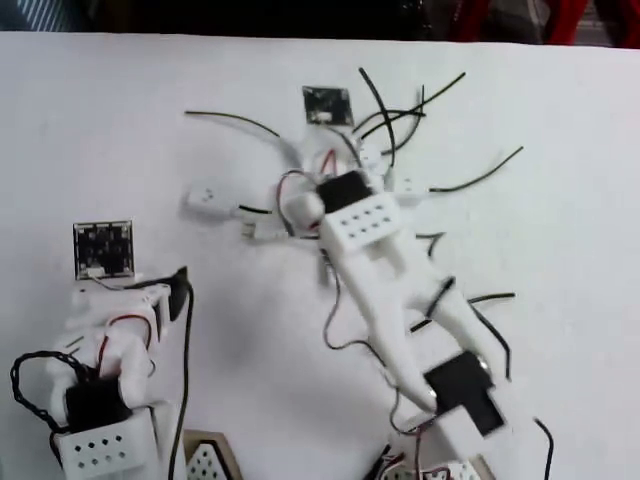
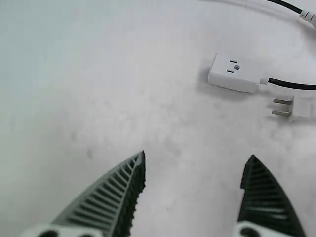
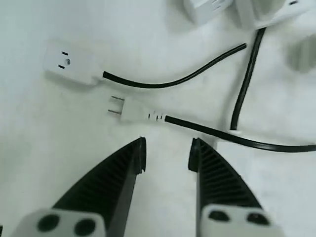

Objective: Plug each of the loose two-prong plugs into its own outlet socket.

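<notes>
Right gripper: jaws parted a little, nothing between them, hovering just beside white two-prong plug, not touching it. Plug lies flat on white table, prongs bare, near white outlet socket but apart from it. Socket's black cord curves off alongside plug's own cord. Left gripper: jaws wide apart, empty, over bare table, well apart from same socket and plug. More white sockets and loose black cords cluster beyond right arm. Camera board is mounted on left arm.
</notes>
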You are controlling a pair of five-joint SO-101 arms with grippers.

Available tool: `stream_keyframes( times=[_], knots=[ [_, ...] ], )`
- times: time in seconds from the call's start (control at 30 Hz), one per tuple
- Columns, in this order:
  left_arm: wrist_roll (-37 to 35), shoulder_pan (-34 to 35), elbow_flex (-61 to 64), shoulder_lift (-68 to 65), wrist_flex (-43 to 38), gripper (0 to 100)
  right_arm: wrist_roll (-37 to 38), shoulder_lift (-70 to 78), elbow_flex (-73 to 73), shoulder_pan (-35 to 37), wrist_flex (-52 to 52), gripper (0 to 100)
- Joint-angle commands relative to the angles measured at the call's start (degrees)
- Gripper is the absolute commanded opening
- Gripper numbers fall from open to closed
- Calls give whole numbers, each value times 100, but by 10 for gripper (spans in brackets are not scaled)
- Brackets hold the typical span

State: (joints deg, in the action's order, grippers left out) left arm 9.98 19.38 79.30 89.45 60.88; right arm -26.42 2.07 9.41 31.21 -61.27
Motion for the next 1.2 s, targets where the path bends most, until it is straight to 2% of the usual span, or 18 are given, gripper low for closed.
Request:
stream_keyframes(
  times=[0.0, 0.2, 0.4, 0.8, 1.03, 1.17],
  knots=[
    [-53, 31, -18, 40, -123, 309, -774, 488, -158, 92, 532, 137],
    [-53, 31, -18, 40, -123, 309, -1556, 1051, -167, 84, 848, 137],
    [-53, 31, -18, 40, -123, 309, -1925, 1130, -132, 75, 954, 137],
    [-44, 31, -18, 40, -123, 309, -1925, 1684, -193, 31, 1332, 137],
    [-44, 31, -18, 40, -123, 309, -1925, 1455, -501, 145, 470, 137],
    [-44, 31, -18, 40, -123, 309, -1916, 1314, -501, 189, 338, 137]
  ],
)
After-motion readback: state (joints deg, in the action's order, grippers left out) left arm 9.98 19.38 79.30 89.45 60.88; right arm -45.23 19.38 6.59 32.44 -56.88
